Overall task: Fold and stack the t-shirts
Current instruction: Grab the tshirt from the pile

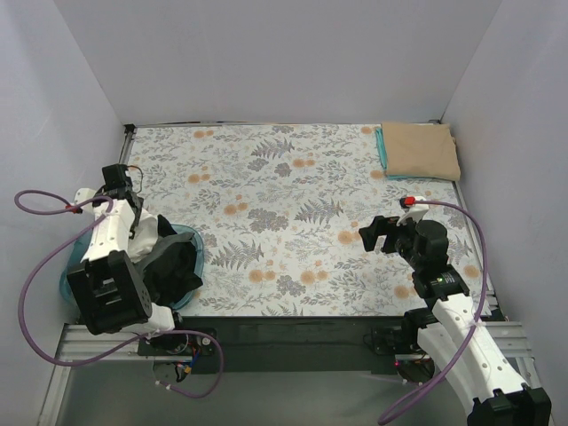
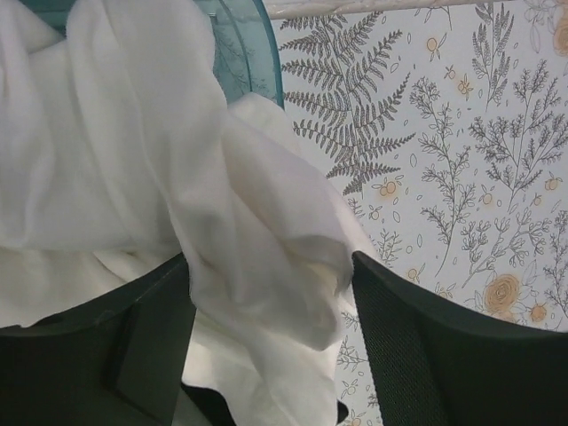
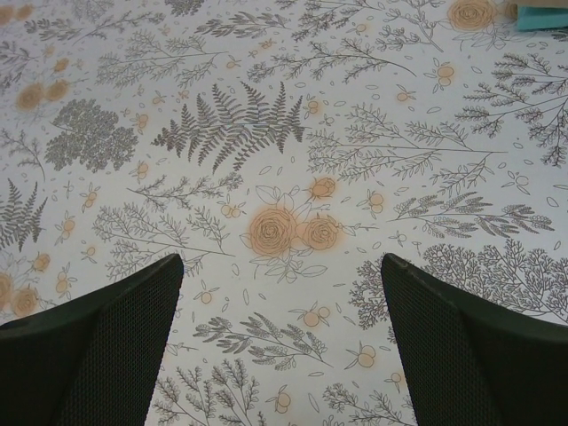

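A cream-white t-shirt (image 1: 153,232) lies crumpled on dark grey t-shirts (image 1: 175,268) in the teal basket (image 1: 195,241) at the near left. My left gripper (image 1: 135,216) is down at that heap. In the left wrist view its jaws stand wide apart, and a fold of the white shirt (image 2: 257,231) hangs between the fingers (image 2: 417,355). A folded tan t-shirt (image 1: 422,149) lies on a folded teal one (image 1: 381,147) at the far right corner. My right gripper (image 1: 377,233) hovers open and empty over the floral covering (image 3: 284,226).
The basket's rim (image 2: 253,62) shows in the left wrist view, next to the floral covering (image 1: 275,204). Grey walls enclose the table on the left, back and right. A corner of the teal shirt (image 3: 541,16) shows in the right wrist view.
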{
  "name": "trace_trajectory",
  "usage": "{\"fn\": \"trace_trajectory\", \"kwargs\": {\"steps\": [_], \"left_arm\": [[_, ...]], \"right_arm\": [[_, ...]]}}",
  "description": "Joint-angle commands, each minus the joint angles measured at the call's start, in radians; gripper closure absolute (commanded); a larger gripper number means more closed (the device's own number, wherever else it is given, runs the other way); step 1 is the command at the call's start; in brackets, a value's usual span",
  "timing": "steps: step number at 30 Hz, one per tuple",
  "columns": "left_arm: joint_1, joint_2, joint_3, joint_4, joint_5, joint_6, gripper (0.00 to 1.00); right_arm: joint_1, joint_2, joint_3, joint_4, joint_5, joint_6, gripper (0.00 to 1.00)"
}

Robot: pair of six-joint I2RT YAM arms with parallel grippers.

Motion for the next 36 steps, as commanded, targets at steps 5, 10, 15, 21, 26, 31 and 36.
{"fn": "trace_trajectory", "kwargs": {"steps": [5, 10, 15, 21, 26, 31, 36], "left_arm": [[0.034, 0.019, 0.016, -0.014, 0.047, -0.004, 0.8], [0.034, -0.049, 0.065, -0.08, 0.039, -0.01, 1.0], [0.032, -0.171, 0.154, -0.127, 0.016, -0.014, 1.0], [0.034, -0.268, 0.248, -0.138, -0.005, 0.032, 0.99], [0.034, -0.286, 0.402, -0.161, 0.051, 0.085, 1.0], [0.034, -0.29, 0.521, -0.043, 0.368, 0.192, 1.0], [0.031, -0.242, 0.651, 0.044, 0.675, 0.214, 1.0]], "right_arm": [[-0.005, -0.002, -0.008, 0.02, -0.004, -0.002, 0.02], [-0.005, -0.012, -0.011, 0.02, -0.004, -0.003, 0.02], [-0.003, -0.021, -0.014, 0.02, -0.001, -0.003, 0.02], [-0.005, -0.027, -0.015, 0.02, 0.005, -0.002, 0.02], [-0.005, -0.028, -0.015, 0.02, 0.008, -0.003, 0.02], [-0.005, -0.033, -0.015, 0.02, 0.013, 0.0, 0.02], [-0.005, -0.044, -0.014, 0.021, 0.025, 0.001, 0.02]]}}
